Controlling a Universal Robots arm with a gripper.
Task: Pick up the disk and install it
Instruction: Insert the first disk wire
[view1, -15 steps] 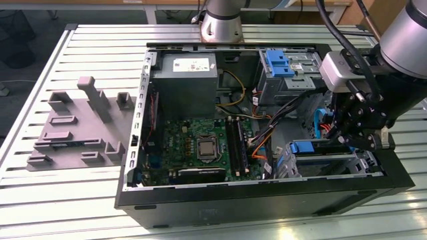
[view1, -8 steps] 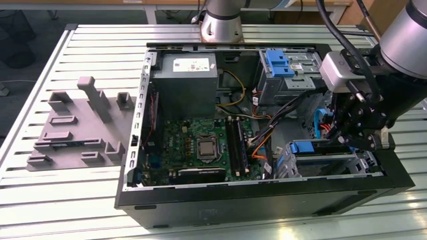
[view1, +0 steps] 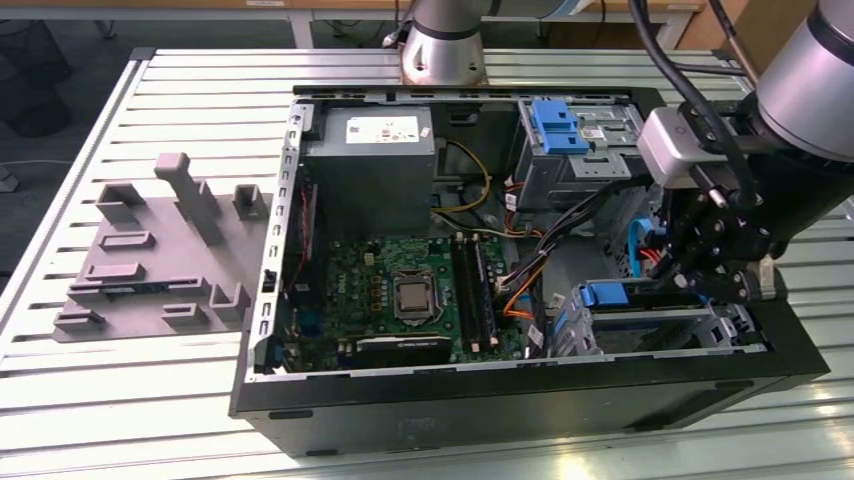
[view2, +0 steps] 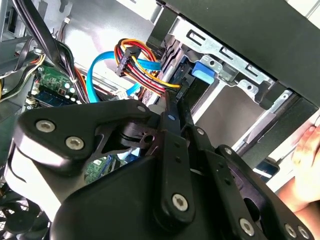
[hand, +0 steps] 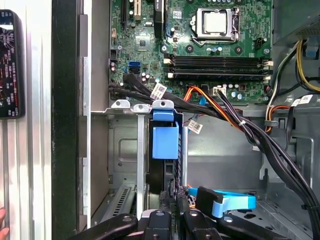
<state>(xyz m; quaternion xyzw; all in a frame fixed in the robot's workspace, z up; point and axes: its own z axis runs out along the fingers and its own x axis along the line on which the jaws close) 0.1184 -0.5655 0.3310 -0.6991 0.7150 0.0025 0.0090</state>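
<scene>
The disk (view1: 603, 294) stands edge-on in the drive cage at the case's near corner on the exterior view's right. Its blue rail tab (hand: 165, 136) faces up, and its dark body runs down the slot beneath. The same blue tab (view2: 203, 72) shows in the second wrist view, just past the fingertips. My gripper (view1: 678, 284) reaches into the case beside the cage. Its fingers (view2: 172, 120) lie close together and look shut, with the tips (hand: 174, 194) against the disk's end. I cannot see the disk's label.
The open computer case (view1: 534, 405) lies on a slatted table. Inside are a motherboard (view1: 400, 290), a grey power supply (view1: 371, 150), a bare blue bracket (view1: 554, 125) and cable bundles (hand: 240, 125). A grey fixture (view1: 147, 250) sits outside the case on the exterior view's left. A person's hand (view2: 306, 155) is by the case.
</scene>
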